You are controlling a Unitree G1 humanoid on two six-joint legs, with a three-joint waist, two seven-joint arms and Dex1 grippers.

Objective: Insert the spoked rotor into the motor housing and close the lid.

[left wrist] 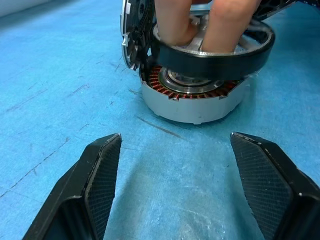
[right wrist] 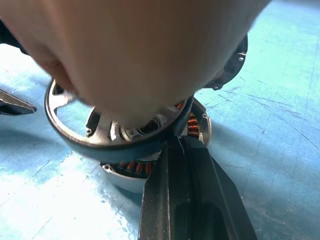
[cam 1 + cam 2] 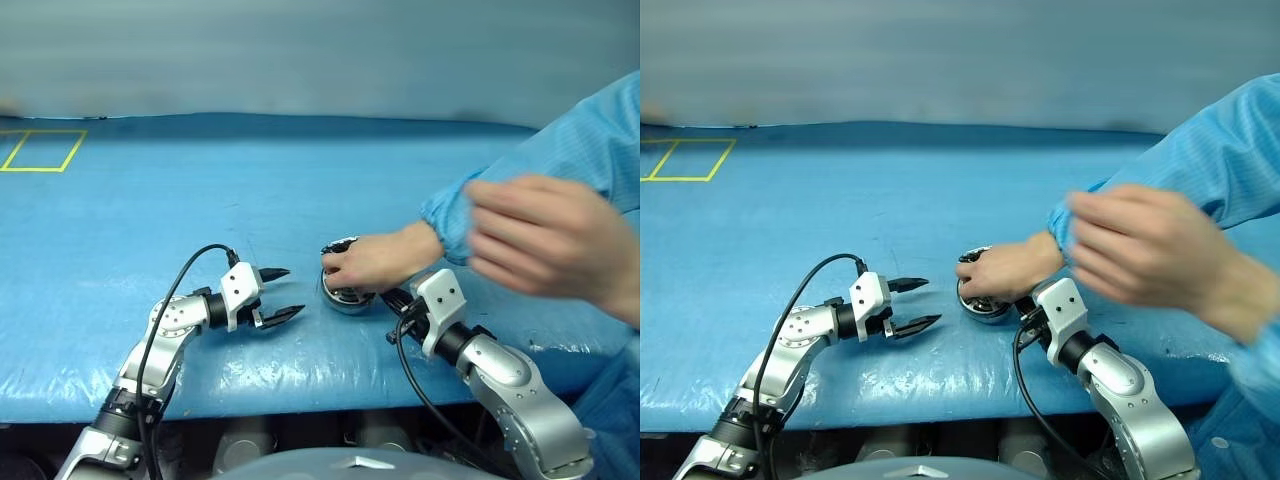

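Note:
The motor housing (image 1: 195, 102) lies on the blue table, a silver-grey shell with copper windings showing. A person's hand (image 3: 378, 260) holds the spoked rotor (image 1: 215, 57), a dark ring, tilted just above the housing's open top. The lid (image 1: 131, 35) stands on edge beside the housing, next to that hand. My left gripper (image 3: 282, 293) is open, to the left of the housing, with nothing between its fingers. My right gripper (image 2: 181, 145) is shut, its tips close against the housing's right side under the rotor's rim.
The person's other hand (image 3: 545, 240) hovers blurred above my right arm, its blue sleeve (image 3: 600, 130) at the right. The blue table cover (image 3: 250, 180) stretches far to the left and back. A yellow taped square (image 3: 42, 150) marks the far left corner.

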